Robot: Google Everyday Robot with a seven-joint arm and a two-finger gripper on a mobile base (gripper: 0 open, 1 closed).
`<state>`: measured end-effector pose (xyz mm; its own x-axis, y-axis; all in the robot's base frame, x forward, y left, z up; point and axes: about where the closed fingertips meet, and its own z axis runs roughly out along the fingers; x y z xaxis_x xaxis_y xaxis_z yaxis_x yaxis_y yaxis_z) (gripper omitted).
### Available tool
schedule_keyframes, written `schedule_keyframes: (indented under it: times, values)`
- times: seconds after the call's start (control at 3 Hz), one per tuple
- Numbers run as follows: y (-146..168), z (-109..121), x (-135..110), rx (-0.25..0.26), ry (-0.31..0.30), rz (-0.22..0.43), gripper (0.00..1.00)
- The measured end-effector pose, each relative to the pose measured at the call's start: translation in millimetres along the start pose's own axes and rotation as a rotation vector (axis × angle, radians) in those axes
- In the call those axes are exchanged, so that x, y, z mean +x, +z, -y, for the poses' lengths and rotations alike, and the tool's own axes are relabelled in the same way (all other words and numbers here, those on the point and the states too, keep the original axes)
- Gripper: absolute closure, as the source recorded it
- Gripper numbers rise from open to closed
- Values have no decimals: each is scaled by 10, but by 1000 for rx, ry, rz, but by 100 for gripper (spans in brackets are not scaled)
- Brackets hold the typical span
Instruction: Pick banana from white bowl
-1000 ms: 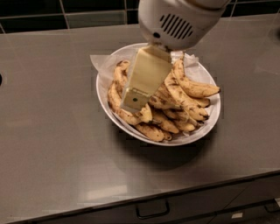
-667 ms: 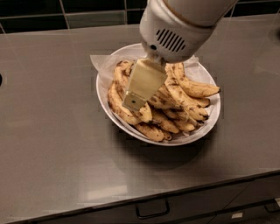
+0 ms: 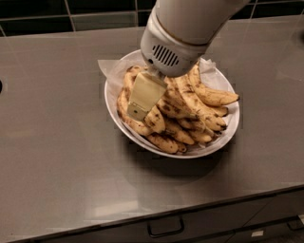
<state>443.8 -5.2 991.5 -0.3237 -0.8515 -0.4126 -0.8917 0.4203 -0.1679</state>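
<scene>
The white bowl (image 3: 227, 137), lined with crinkled white paper, sits on the grey counter and holds a pile of several speckled yellow bananas. A large curved banana (image 3: 124, 105) with brown speckles lies along the bowl's left side. My gripper (image 3: 140, 102) reaches down from the white arm housing (image 3: 166, 52) toward the left part of the pile. Its cream tip hovers over this banana and the ones next to it. The arm hides the bananas in the bowl's back middle.
Another long banana (image 3: 213, 97) sticks out toward the bowl's right rim. The grey counter (image 3: 57, 142) stretches around the bowl. Dark tiles (image 3: 95, 14) run along the back, and a drawer with a handle (image 3: 165, 227) is below the front edge.
The arm housing has come lower and to the left over the bowl. The gripper's tip has come lower over the left of the pile. The bananas have not moved.
</scene>
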Motion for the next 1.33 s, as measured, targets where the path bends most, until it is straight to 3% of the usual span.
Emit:
schedule_keyframes:
  times: [0.67, 1.0, 1.33]
  values:
    - [4, 8, -426, 127, 29, -8, 29]
    - [41, -2, -457, 151, 65, 1, 33]
    - [87, 12, -334, 160, 125, 11, 41]
